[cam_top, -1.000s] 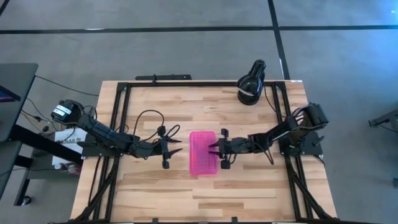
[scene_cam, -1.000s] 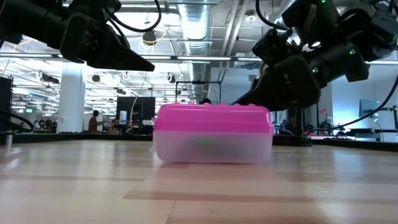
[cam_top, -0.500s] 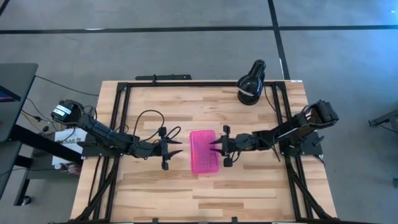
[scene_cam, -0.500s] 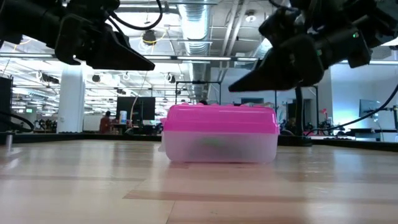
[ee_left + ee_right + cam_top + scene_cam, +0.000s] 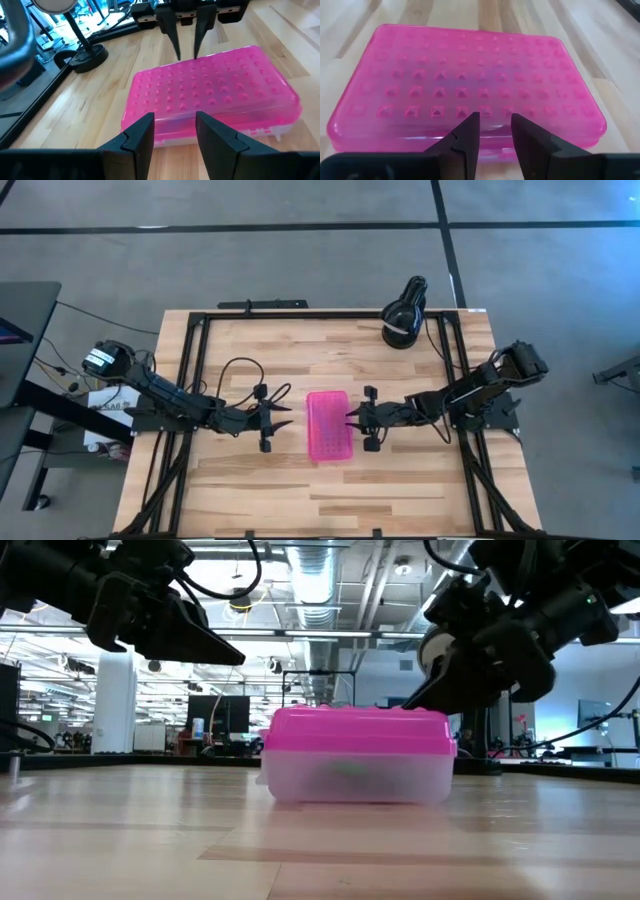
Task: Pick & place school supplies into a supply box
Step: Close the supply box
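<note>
The supply box (image 5: 329, 426), pink studded lid shut over a clear base, rests on its base mid-table. The school supplies are out of view, except for a dim greenish shape behind the clear wall (image 5: 345, 772). My left gripper (image 5: 290, 418) hovers open just left of the box and above lid height (image 5: 235, 655), nothing between its fingers (image 5: 175, 116). My right gripper (image 5: 349, 418) is open, slanting down from the table's right, with its fingertips at the lid's right long edge (image 5: 494, 116). My right gripper's fingertips (image 5: 410, 705) stand at the right long edge of the lid (image 5: 187, 62), slanting down from the table's right. I cannot tell whether they touch the lid or hover just above it. Nothing is between the fingers.
A black round lamp-like object (image 5: 403, 315) stands at the table's far right corner. Black frame rails (image 5: 185, 380) run along the table's left and right sides. Bare wood lies near and far of the box.
My right gripper has risen off the lid's top and drawn back toward the table's right edge, and its fingers now tip down more steeply at the lid's right edge. The box has slid a little toward the table's right.
</note>
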`<action>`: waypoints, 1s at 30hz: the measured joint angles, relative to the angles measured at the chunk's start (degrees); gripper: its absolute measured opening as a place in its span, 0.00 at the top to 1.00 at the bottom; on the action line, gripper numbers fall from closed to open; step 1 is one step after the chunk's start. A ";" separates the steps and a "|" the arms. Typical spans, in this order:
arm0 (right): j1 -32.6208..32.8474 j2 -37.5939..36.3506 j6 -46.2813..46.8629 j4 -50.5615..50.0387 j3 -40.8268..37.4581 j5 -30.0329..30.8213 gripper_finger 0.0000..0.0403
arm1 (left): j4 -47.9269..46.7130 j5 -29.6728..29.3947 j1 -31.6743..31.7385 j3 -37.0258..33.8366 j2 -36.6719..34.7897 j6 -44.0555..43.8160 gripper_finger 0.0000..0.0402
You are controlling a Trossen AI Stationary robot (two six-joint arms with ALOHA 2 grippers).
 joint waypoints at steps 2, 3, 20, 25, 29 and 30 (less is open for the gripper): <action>0.29 0.04 -0.33 0.54 -0.05 -0.41 0.73 | -0.02 0.00 0.00 0.00 0.00 -0.09 0.65; 0.38 0.06 -0.41 0.62 -0.05 -0.41 0.73 | -0.03 0.00 0.00 0.00 0.00 -0.29 0.65; 4.77 -9.05 0.52 -8.67 -0.10 -0.48 0.73 | -1.19 0.60 0.00 0.00 0.00 -0.53 0.65; 6.52 -8.87 5.30 -12.17 -0.10 -0.60 0.73 | -1.86 2.11 0.00 0.00 0.00 -0.76 0.65; 7.64 -4.45 7.43 -9.10 -0.07 -0.84 0.73 | -1.88 2.12 0.00 0.00 0.00 -0.96 0.65; 7.83 -3.22 8.12 -8.57 -0.07 -0.85 0.73 | -1.86 2.12 0.00 0.00 -0.02 -1.14 0.65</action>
